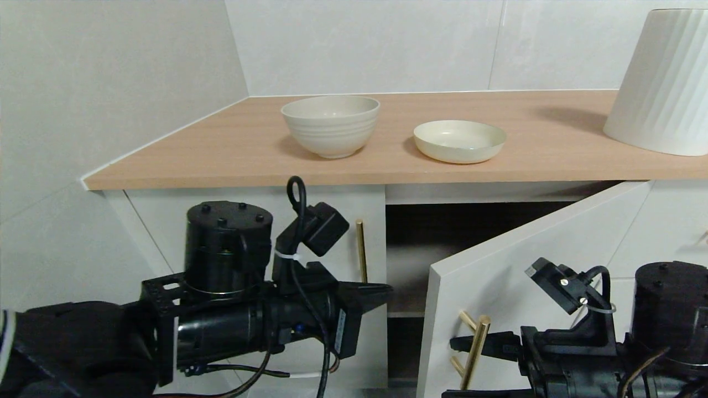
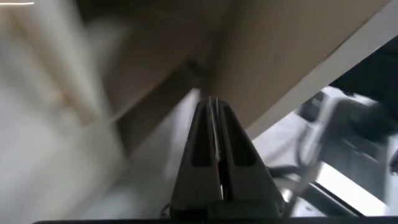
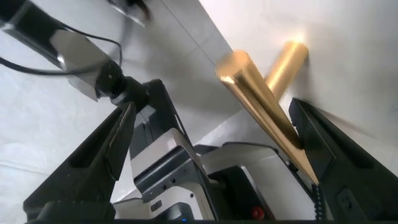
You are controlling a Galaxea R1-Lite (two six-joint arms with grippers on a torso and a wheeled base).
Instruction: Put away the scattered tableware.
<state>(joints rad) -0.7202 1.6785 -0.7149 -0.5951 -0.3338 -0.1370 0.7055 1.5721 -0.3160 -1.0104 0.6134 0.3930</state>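
Observation:
A cream ribbed bowl (image 1: 331, 125) and a shallow cream plate (image 1: 459, 141) stand side by side on the wooden countertop (image 1: 221, 155). Below it, the right cabinet door (image 1: 514, 260) hangs partly open. My right gripper (image 1: 462, 369) (image 3: 211, 118) is open, its fingers on either side of that door's gold handle (image 1: 475, 351) (image 3: 267, 112) without closing on it. My left gripper (image 1: 384, 289) (image 2: 211, 109) is shut and holds nothing. It sits at the edge of the dark cabinet opening (image 1: 420, 243), just beside the left door's gold handle (image 1: 360, 251).
A large white ribbed shade (image 1: 664, 83) stands at the counter's right end. White tiled walls close off the left side and the back. The left cabinet door (image 1: 249, 204) is closed. A shelf (image 1: 406, 265) shows inside the opening.

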